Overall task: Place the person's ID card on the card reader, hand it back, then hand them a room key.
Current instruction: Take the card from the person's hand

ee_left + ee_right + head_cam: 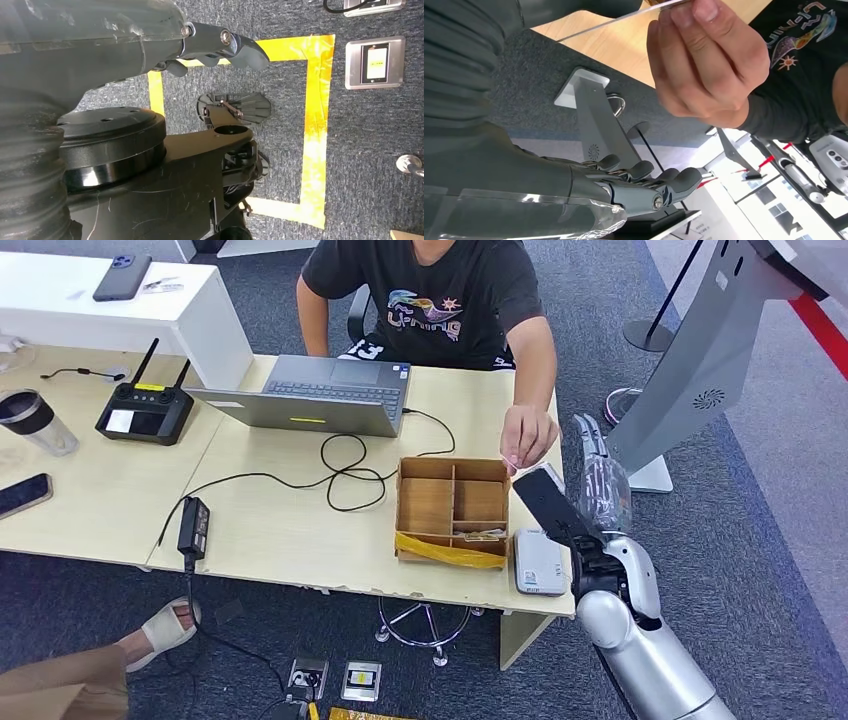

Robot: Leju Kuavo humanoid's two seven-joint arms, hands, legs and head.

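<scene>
Right now the right hand (pixel 598 490) is raised at the desk's (pixel 280 525) right edge, fingers spread and holding nothing; the person's hand (pixel 528 437) pinches a thin card (pixel 624 16) by its edge just above the robot's palm, so the card is in the person's grip, not the robot's; I cannot tell whether this is the ID card or a key card, though no grasp by the robot is in place yet. The card reader (pixel 539 562), a small white box, sits at the desk's front right corner, just beside the wooden organiser box (pixel 452 508); the left hand (pixel 220 47) hangs down over the carpet, fingers open and extended with nothing in them.

Risks, as a judgement: the card is thin and presented edge-on, so the fingers could close late or off-centre and drop it off the desk's edge onto the floor; closing too soon could catch the person's fingers; a swing toward the reader could clip the organiser's wall.

Writing: the person's black T-shirt (pixel 430 290) carries a colourful graphic with lettering too stylised to read for sure; the reader's label is too small to read.
</scene>
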